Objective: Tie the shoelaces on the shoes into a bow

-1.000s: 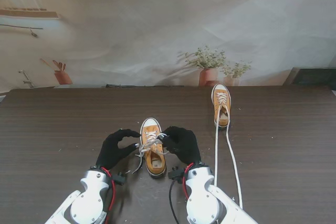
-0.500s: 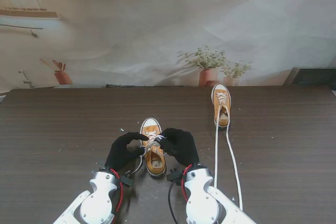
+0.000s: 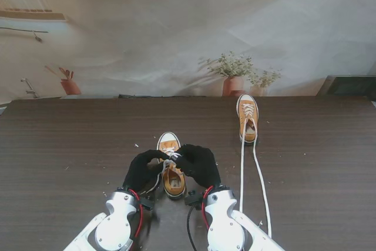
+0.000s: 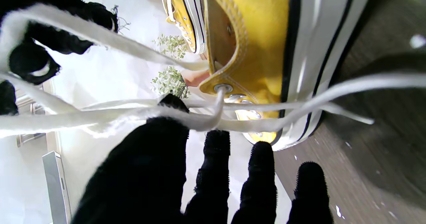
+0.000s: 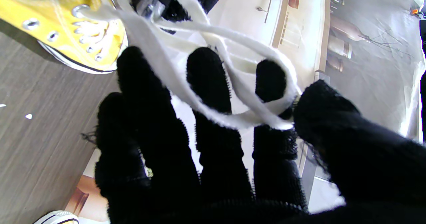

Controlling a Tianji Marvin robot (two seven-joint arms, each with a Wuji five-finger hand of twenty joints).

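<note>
Tabletop (image 3: 70, 139) — dark woodgrain; backdrop (image 3: 147, 27) — pale.

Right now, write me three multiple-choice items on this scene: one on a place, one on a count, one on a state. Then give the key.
1. Where is the shoe being worked on?
A. Between the two hands, near me
B. At the table's far left corner
C. Beside the plants

2. How many yellow shoes are on the table?
A. One
B. Two
C. Three

3. How are the far shoe's laces?
A. Tied in a bow
B. Missing
C. Untied, trailing toward me

Key:
1 A: the near shoe sits between the left hand and right hand.
2 B: only it and the far shoe show.
3 C: the loose laces run down the table.
</note>
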